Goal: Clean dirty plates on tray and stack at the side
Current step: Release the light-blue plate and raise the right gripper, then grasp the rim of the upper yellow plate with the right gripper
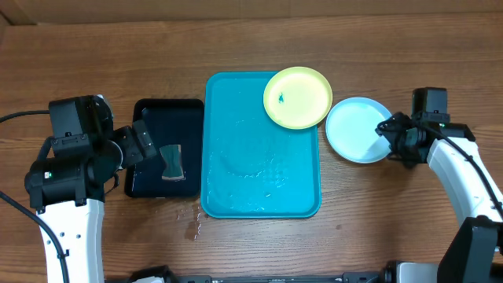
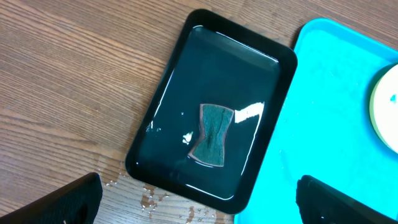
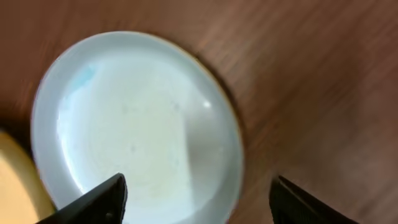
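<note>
The tray (image 1: 263,196) lies in the middle of the table (image 1: 94,47) with its long axis running from the robot's side to the far side, the short ends near and far. Its floor is wet and shiny. A yellow plate (image 1: 299,97) sits flat at the tray's far right corner, partly on the tray and partly overhanging the rim toward the right. There is a small blue smudge (image 1: 280,98) left of its centre.

A blue plate (image 1: 357,130) lies flat on the table just right of the tray. Its left edge meets the yellow plate, though I cannot tell whether they touch or overlap. Its pale centre looks clean from the right wrist view.

The right gripper (image 3: 196,186) is at the blue plate's right rim with its fingers apart. One finger (image 3: 109,193) is over the plate and the other is over bare wood, so they straddle the rim and clamp nothing.

Left of the tray, and close beside it, is a black tray (image 1: 149,181), its long axis parallel to the tray's. It holds a film of water and a dark sponge (image 2: 211,134) with a pinched waist, lying lengthwise along it. The left gripper (image 2: 199,186) hangs over it with its fingers spread wide and nothing between them.

Water drops (image 1: 192,224) dot the wood by the black tray's near right corner
</note>
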Tool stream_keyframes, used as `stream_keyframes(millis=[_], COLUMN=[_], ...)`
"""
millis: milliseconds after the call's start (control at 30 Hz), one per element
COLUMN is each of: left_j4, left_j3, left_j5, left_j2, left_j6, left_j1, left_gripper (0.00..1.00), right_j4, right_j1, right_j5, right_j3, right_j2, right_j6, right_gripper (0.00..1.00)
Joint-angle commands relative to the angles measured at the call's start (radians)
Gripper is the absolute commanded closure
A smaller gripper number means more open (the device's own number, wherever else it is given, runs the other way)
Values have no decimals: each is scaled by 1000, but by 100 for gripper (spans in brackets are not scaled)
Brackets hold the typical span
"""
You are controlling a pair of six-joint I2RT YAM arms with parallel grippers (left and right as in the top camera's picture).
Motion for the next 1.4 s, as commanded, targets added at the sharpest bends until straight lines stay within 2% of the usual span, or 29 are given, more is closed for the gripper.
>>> stream_keyframes(millis=[0, 333, 433, 600, 700, 867, 1133, 1267, 1367], left_j4=[1, 1, 1, 1, 1, 1, 1, 1, 1], left_j3=[14, 14, 14, 14, 14, 14, 14, 14, 14], left_j5=[-13, -13, -13, -13, -13, -13, -13, -13, -13], left_j2=[-2, -2, -2, -2, -2, -2, -2, -2, -2], left_j6=[15, 15, 15, 15, 15, 15, 15, 15, 15], left_j1=[-1, -1, -1, -1, -1, -1, -1, -1, -1], left_gripper=[0, 0, 0, 0, 0, 0, 0, 0, 0], right_j4=[46, 25, -74, -332, -380, -313, -237, -210, -205], right_j1=[20, 66, 105, 149, 176, 230, 295, 304, 303], right_j5=[-147, -218, -208, -181, -182, -176, 15, 36, 36], right_j3=[8, 169, 332, 687, 791, 794, 793, 780, 763], right_j2=[-14, 7, 86, 301, 392, 466, 557, 565, 565], right_j6=[-233, -306, -325, -425, -463, -493, -488, -468, -404], right_gripper=[27, 30, 32, 32, 32, 32, 35, 47, 50])
